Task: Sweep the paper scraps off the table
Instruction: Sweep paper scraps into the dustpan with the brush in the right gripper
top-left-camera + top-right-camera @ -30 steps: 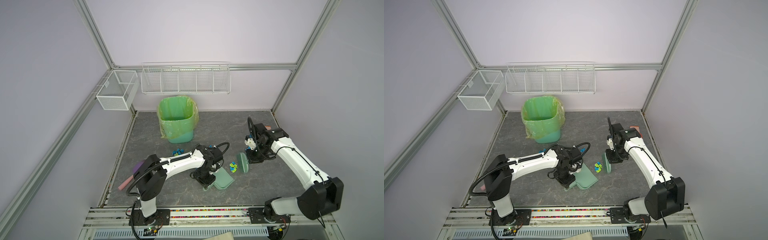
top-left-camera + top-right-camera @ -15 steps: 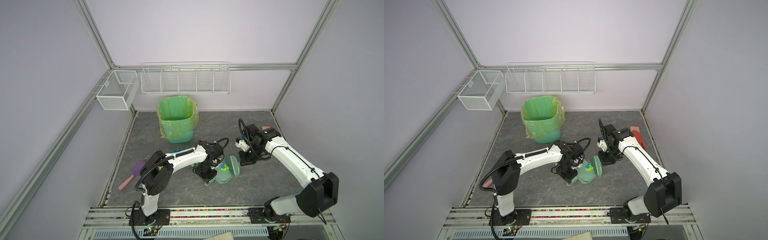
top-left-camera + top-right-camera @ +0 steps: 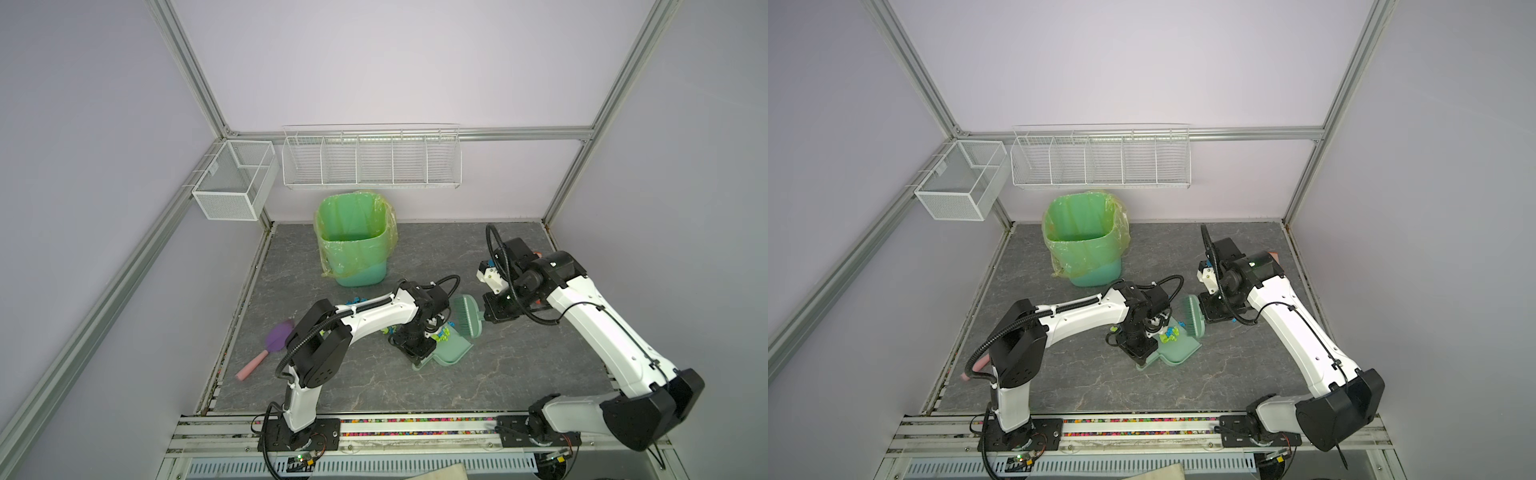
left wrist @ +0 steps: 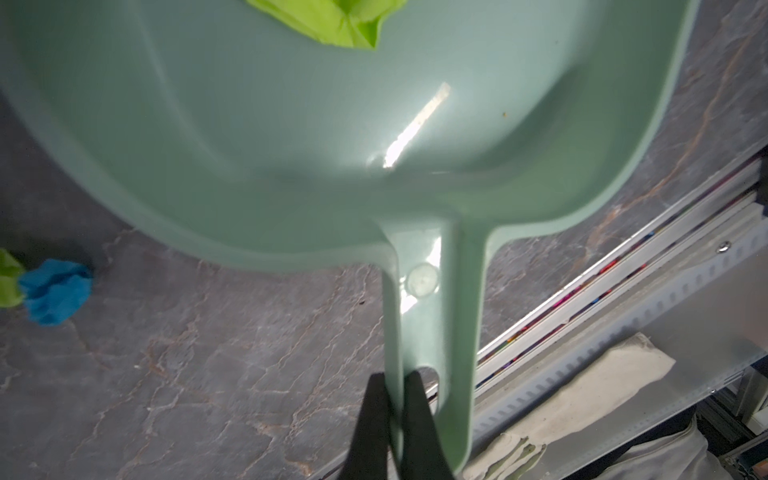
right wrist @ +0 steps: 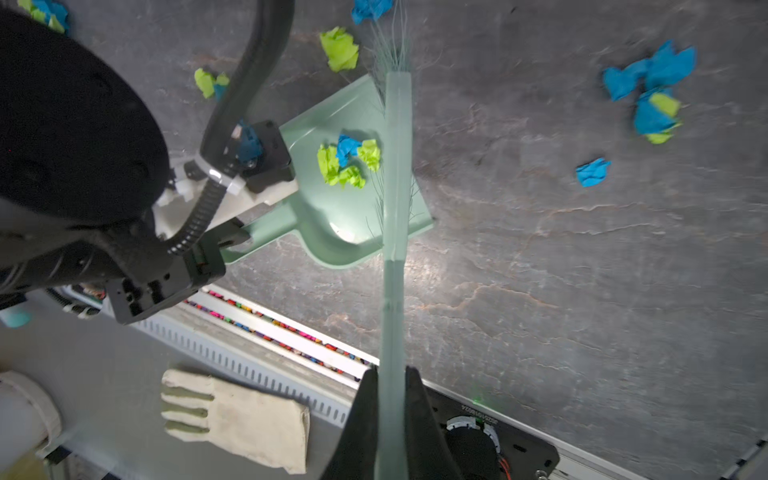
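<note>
Paper scraps (image 5: 348, 162) sit in dustpan (image 5: 332, 216), brush (image 5: 397, 137) at its edge.
Left jaws are clamped on the dustpan handle; right jaws are clamped on the brush handle.

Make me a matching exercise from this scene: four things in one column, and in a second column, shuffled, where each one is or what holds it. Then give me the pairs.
Column one:
1. dustpan
2. hand brush
3. waste bin
4. purple-headed utensil

Column two:
A. lies near the left edge of the table, touched by nothing
B. handle clamped in the right pincer
C. stands upright at the back of the table, open at the top
D. handle clamped in the left pincer

Pairs: 1-D, 2-B, 3-C, 4-A
</note>
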